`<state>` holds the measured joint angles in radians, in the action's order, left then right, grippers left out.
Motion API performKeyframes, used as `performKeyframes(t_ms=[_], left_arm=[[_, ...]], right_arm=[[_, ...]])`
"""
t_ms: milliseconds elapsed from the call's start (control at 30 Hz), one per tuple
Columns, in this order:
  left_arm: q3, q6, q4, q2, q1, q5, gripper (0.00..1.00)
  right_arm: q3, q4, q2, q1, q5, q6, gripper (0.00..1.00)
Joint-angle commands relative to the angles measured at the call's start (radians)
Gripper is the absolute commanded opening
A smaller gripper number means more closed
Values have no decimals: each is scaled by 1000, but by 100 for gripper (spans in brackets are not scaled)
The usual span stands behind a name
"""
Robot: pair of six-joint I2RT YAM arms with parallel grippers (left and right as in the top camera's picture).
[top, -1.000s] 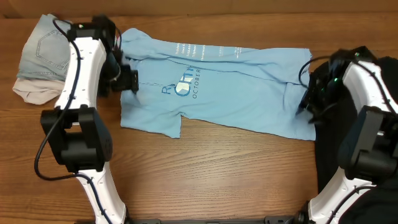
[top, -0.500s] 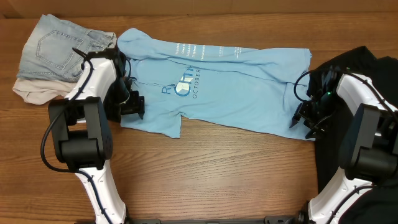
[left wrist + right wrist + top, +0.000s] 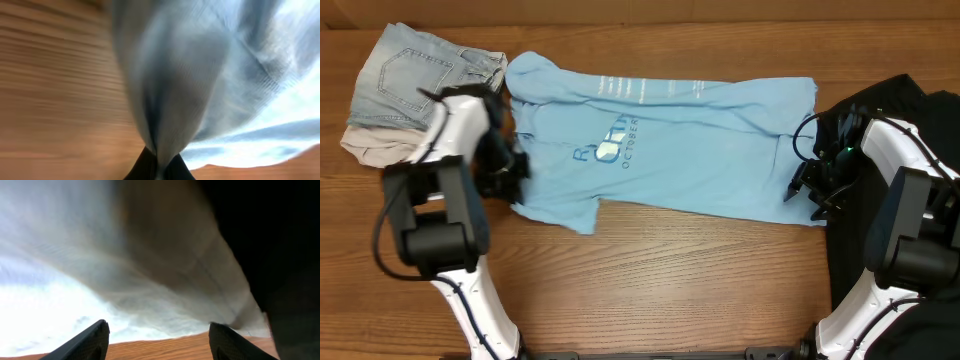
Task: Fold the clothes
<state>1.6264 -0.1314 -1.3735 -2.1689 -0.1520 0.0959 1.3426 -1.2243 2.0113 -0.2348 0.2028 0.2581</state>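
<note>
The sky-blue T-shirt [image 3: 690, 150] with white lettering lies spread across the middle of the table. My left gripper [image 3: 514, 171] is at its lower left edge, shut on a pinch of the blue fabric. In the left wrist view the cloth [image 3: 170, 75] rises in a bunched fold from between the fingertips of the left gripper [image 3: 159, 169]. My right gripper [image 3: 802, 190] stands open at the shirt's lower right corner. In the right wrist view the right gripper [image 3: 159, 342] hovers with its fingertips over the cloth just inside the shirt's hem [image 3: 150, 290], holding nothing. A black T-shirt [image 3: 885, 100] lies at the right.
Folded light denim jeans [image 3: 410, 75] sit at the back left on a beige garment [image 3: 370, 148]. Black cloth [image 3: 270, 240] fills the right side of the right wrist view. Brown wooden table [image 3: 670, 280] shows along the front.
The left gripper came down the shirt's left side, closed on its lower edge and drew it leftward, reshaping the bottom-left corner. The right gripper moved to the lower right corner and opened wider.
</note>
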Motion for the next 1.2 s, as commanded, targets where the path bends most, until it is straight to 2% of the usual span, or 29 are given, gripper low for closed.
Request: performKeyframes(t_ms=[0, 200, 500, 667, 733, 800, 867, 933, 1000, 1167], left_arm=[[64, 10, -27, -9, -87, 7, 4], [64, 20, -37, -9, -121, 10, 4], [64, 20, -22, -9, -91, 9, 4], [64, 20, -18, -9, -88, 9, 4], [64, 20, -18, -9, -88, 9, 4], [64, 21, -18, -9, -88, 9, 4], [64, 28, -19, -9, -88, 9, 4], [68, 32, -35, -9, -88, 9, 4], [77, 35, -68, -8, -90, 9, 4], [109, 42, -138, 21, -92, 6, 4]], right_arm=[[-27, 17, -31, 10, 26, 32, 67], [-117, 77, -31, 24, 35, 47, 67], [-120, -31, -89, 24, 79, 4, 69], [-180, 0, -89, 23, 45, 51, 68], [-197, 16, -89, 22, 44, 56, 60], [-204, 31, -89, 20, 45, 67, 48], [-204, 49, -89, 19, 45, 69, 24], [-198, 55, -92, 19, 45, 69, 9], [-178, 24, -107, 18, 34, 68, 4], [-72, -112, -227, 19, -22, 48, 4]])
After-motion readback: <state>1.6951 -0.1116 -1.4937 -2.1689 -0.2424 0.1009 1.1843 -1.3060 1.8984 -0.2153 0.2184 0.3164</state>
